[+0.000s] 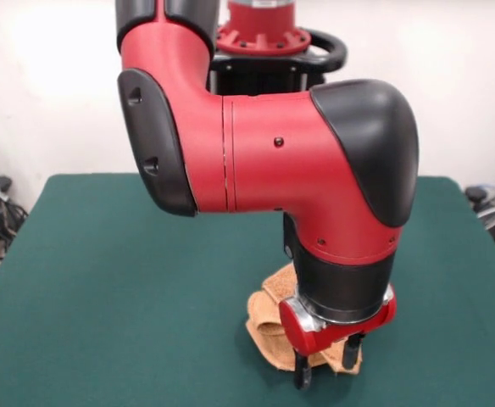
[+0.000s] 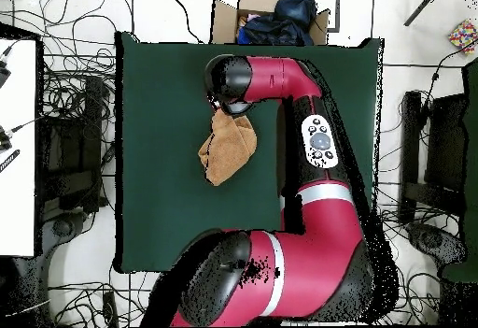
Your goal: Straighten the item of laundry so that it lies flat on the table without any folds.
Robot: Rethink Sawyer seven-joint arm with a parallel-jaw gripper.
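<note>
The orange-tan washcloth (image 1: 269, 329) lies crumpled and folded over on the dark green table (image 1: 103, 280), right of centre near the front edge. My gripper (image 1: 325, 366) points down at the cloth's near right end. Its two black fingers (image 1: 303, 375) stand apart with cloth between them, tips down at table level. In the overhead view the cloth (image 2: 229, 147) shows as a bunched, elongated lump on the table (image 2: 159, 184), with one end tucked under the arm's wrist (image 2: 230, 79), which hides the fingers there.
The arm's red and black links (image 1: 298, 153) hang over the table's middle. Beyond the table's edge stand a cardboard box of dark clothes (image 2: 275, 16), a white bench (image 2: 17, 147) and loose cables (image 2: 70, 109).
</note>
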